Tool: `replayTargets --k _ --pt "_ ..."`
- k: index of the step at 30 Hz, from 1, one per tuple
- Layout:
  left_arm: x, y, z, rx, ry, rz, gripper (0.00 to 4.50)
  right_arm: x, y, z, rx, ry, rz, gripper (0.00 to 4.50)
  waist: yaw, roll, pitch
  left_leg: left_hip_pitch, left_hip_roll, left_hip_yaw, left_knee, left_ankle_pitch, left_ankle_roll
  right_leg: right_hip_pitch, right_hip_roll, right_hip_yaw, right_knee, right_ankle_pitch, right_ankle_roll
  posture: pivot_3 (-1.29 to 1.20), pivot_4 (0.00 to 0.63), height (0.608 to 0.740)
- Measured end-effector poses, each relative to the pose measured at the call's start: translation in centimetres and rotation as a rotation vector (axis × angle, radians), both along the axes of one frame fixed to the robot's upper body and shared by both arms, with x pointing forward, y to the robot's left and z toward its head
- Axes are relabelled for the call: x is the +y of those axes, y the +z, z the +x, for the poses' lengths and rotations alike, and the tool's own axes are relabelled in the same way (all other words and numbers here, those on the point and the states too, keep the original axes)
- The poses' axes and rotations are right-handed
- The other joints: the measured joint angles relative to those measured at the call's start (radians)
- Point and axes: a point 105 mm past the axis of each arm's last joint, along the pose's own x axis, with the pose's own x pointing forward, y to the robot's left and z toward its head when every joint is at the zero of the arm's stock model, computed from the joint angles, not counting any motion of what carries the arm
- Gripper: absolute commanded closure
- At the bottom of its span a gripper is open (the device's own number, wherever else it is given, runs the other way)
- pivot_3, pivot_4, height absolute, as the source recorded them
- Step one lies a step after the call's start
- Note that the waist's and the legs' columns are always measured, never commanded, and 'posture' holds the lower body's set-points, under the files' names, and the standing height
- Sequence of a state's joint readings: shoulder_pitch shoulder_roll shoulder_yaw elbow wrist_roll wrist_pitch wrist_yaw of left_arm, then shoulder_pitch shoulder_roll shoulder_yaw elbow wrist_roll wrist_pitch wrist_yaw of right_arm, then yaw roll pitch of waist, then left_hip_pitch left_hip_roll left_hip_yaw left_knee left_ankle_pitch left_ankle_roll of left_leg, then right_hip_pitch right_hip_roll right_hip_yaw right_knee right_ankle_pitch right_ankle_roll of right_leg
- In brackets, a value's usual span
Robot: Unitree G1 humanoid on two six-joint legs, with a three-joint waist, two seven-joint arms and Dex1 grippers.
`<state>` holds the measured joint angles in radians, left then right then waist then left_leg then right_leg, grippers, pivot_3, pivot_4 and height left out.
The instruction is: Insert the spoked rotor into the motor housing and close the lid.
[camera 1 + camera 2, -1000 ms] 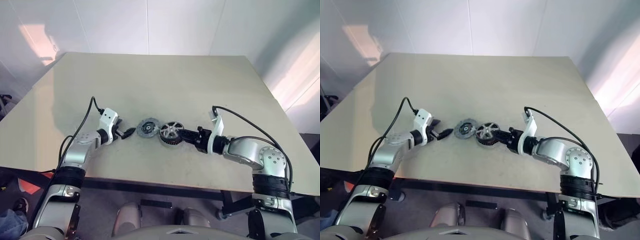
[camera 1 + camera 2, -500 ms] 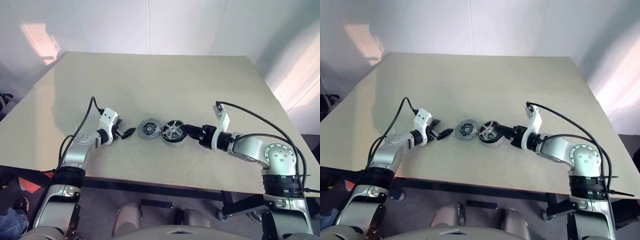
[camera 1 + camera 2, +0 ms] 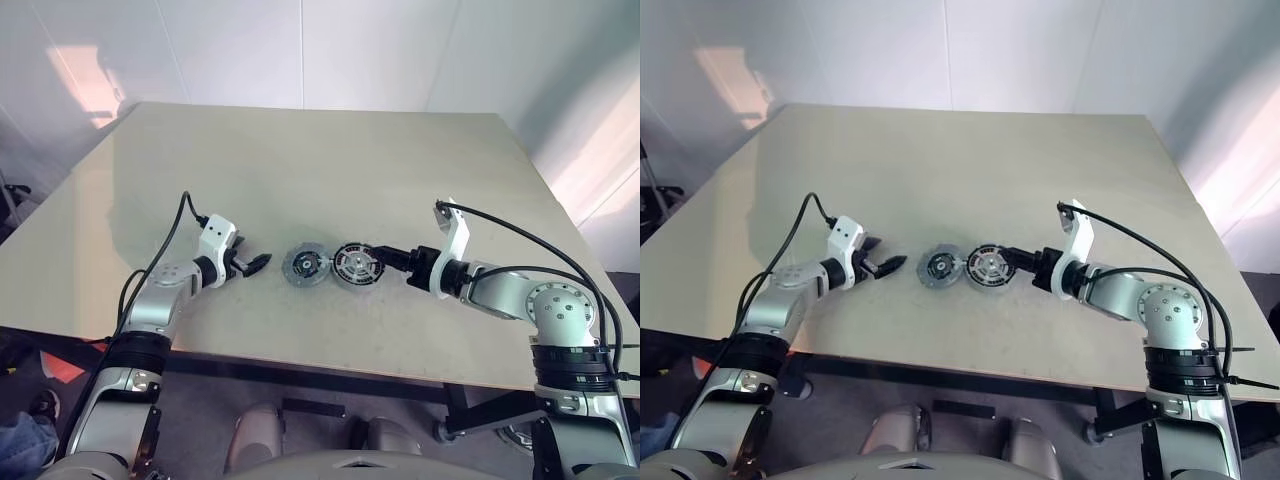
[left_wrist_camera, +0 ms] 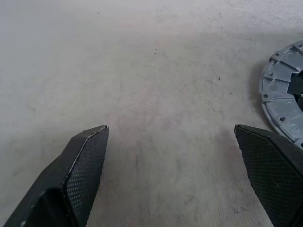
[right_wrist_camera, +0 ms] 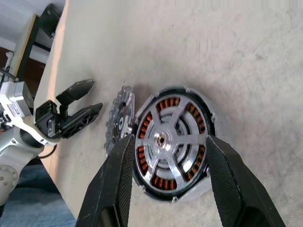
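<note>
Lying flat on the table (image 3: 330, 150) in the left eye view, the motor housing (image 3: 356, 267) sits at the tips of the right gripper (image 3: 386, 258), with the lid (image 3: 305, 267) just beside it towards the left gripper (image 3: 257, 263). In the left wrist view that pincer's fingers (image 4: 78, 172) stand wide apart over bare tabletop, the lid beside one tip. In the right wrist view the fingers (image 5: 116, 182) straddle the housing, spoked rotor (image 5: 168, 142) seated over the copper windings; contact cannot be told

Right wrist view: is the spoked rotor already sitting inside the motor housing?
Yes. The spoked rotor sits inside the motor housing, with the ring of copper windings showing through the gaps between its spokes.
</note>
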<state>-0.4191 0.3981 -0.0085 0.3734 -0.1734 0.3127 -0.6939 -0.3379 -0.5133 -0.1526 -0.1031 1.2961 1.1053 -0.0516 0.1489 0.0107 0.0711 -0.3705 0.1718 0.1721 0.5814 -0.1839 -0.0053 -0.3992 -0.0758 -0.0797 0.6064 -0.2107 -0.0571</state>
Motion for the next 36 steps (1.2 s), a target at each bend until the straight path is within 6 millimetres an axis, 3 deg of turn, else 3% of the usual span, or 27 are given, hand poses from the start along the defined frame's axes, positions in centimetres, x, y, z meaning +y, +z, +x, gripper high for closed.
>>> replayTargets --k 4,8,15,17,25,29,32,36 --pt "0.0 0.0 0.0 0.001 0.000 0.000 0.00 0.0 2.0 0.9 -0.244 0.057 -0.191 1.85 0.001 0.000 0.000 0.001 0.000 0.000 0.000 0.000 0.000 0.000 0.000 0.000 0.000 0.000 0.000 0.00 0.000 0.740" --pt "0.0 0.1 0.1 -0.003 -0.001 0.000 0.00 1.2 1.5 1.0 -0.347 0.157 -0.309 1.85 0.002 -0.001 0.000 0.001 0.000 0.000 0.000 0.000 0.000 0.000 0.000 0.000 0.000 0.000 0.000 0.00 0.000 0.740" --pt "0.0 0.1 0.2 -0.004 0.000 0.001 0.00 3.8 -0.6 0.4 -0.351 0.266 -0.329 1.85 0.000 -0.001 0.000 0.001 0.001 0.000 0.000 0.000 0.001 0.001 0.000 0.000 0.000 0.000 -0.001 0.00 0.000 0.740" --pt "0.0 0.1 0.2 -0.005 0.000 0.001 0.00 3.9 -2.5 0.3 -0.304 0.277 -0.341 1.85 0.000 -0.002 -0.001 0.001 0.001 0.000 0.001 0.000 0.001 0.001 0.000 0.000 0.000 0.000 -0.001 0.00 0.000 0.740" --pt "0.3 0.1 0.2 -0.004 0.006 0.007 0.00 3.4 -3.4 1.0 -0.324 0.268 -0.344 1.85 -0.003 -0.007 -0.005 0.015 0.001 0.000 0.001 -0.003 0.005 0.014 0.000 0.000 -0.001 0.000 -0.001 0.00 0.000 0.740" --pt "0.4 0.0 0.1 -0.003 0.010 0.008 0.00 3.7 -1.7 1.2 -0.386 0.301 -0.314 1.85 -0.003 -0.007 -0.005 0.014 0.001 0.000 0.001 -0.003 0.005 0.013 0.000 0.000 -0.001 0.000 -0.001 0.00 0.000 0.740" --pt "0.3 0.0 0.1 -0.003 0.010 0.007 0.00 3.6 1.0 1.7 -0.516 0.355 -0.363 1.85 -0.003 -0.007 -0.005 0.013 0.001 0.000 0.001 -0.003 0.005 0.012 0.000 0.000 0.000 0.000 -0.001 0.00 0.000 0.740" --pt "0.2 0.0 0.1 -0.002 0.009 0.004 0.00 2.7 4.7 1.7 -0.804 0.610 -0.730 1.85 -0.001 -0.007 -0.005 0.010 0.001 0.000 0.001 -0.003 0.005 0.010 0.000 0.000 0.000 0.000 -0.001 0.00 0.000 0.740"
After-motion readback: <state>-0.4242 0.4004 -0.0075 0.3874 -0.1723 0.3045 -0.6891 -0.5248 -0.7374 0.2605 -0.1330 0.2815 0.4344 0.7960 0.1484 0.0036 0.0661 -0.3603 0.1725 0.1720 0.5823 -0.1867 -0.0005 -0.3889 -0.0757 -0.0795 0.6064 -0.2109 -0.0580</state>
